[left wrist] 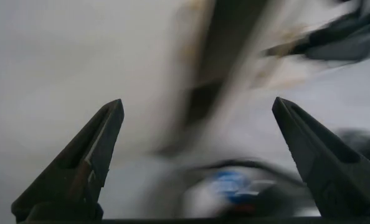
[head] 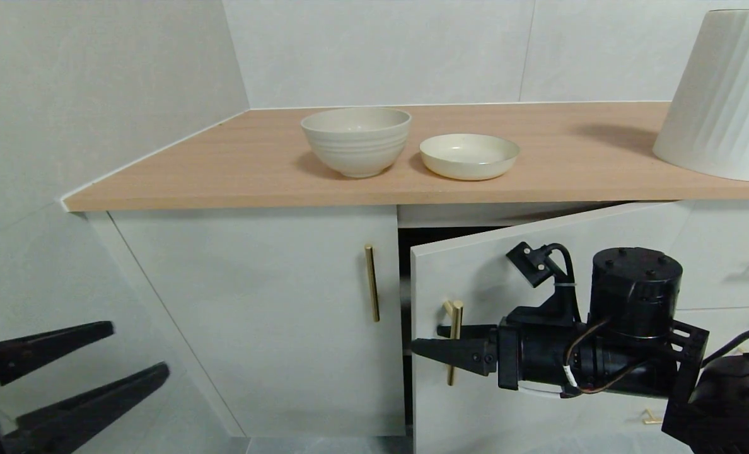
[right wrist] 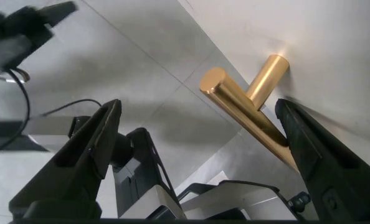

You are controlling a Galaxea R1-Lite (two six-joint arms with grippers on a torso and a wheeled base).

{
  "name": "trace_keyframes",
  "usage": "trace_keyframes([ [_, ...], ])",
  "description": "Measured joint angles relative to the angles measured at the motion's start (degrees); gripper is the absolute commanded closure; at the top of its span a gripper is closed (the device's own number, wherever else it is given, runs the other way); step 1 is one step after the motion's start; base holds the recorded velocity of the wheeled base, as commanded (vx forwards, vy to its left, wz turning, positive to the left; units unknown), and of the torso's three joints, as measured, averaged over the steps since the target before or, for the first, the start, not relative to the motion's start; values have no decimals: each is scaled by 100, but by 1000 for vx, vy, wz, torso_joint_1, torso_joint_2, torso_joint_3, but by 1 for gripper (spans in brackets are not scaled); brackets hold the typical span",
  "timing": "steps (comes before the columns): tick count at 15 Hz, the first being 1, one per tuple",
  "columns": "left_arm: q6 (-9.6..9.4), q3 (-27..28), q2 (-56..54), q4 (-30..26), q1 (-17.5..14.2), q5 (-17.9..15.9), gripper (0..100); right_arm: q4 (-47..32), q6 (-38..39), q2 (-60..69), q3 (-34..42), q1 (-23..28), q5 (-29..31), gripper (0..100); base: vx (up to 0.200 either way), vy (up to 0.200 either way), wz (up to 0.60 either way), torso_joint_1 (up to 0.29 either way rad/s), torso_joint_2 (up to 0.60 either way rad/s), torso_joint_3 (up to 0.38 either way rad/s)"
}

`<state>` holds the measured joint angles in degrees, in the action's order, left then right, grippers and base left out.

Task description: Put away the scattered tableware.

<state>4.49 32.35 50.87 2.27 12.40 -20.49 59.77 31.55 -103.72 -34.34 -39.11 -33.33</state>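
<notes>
Wooden counter [head: 223,170] holds bowl [head: 356,140] and plate [head: 469,155]. Below, the right wrist view shows gold door handle [right wrist: 247,115] between the wide-spread fingers of the right gripper [right wrist: 197,102]; left gripper [head: 140,349] is also spread wide.

I count one deep beige ribbed bowl [head: 356,140], one shallow cream dish [head: 469,155] and one white fluted shade [head: 724,94] on my one wooden desk [head: 223,170]. Below are two white cupboard doors [head: 255,315] [head: 488,277], each with one brass bar handle [head: 372,282].

A: Countertop?
B: Light wooden countertop [head: 223,170]: ribbed beige bowl [head: 356,140] and shallow cream dish [head: 469,155] side by side, just apart. White fluted cone [head: 721,94] at far right.
A: Below?
B: White cabinet door [head: 538,252] ajar. Right gripper [head: 436,340] straddles its brass bar handle [head: 454,315]. Left gripper [head: 78,372] low at left, fingers spread.
</notes>
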Motion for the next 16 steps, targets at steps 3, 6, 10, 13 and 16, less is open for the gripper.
trace_keyframes([
  [3, 1297, -182, 834, 941, 913, -69, 0, -5, 1, 13, 9, 0, 7, 0, 0, 0, 0, 0, 0, 0],
  [6, 1440, -356, 1289, 1174, 1226, -74, 0, -13, 1, 50, 9, 0, 11, 0, 0, 0, 0, 0, 0, 0],
  [10, 1415, -405, 1506, 1187, 1292, -85, 100, -7, 1, 61, 9, 0, 13, 0, 0, 0, 0, 0, 0, 0],
  [13, 1172, -323, 1660, 1187, 1292, -85, 100, -2, 1, 68, 22, 0, 13, 0, 0, 0, 0, 0, 0, 0],
  [16, 1095, -154, 1922, 1143, 1296, -93, 100, -7, 6, 121, 30, 2, 13, 0, 0, 0, 0, 0, 0, 0],
])
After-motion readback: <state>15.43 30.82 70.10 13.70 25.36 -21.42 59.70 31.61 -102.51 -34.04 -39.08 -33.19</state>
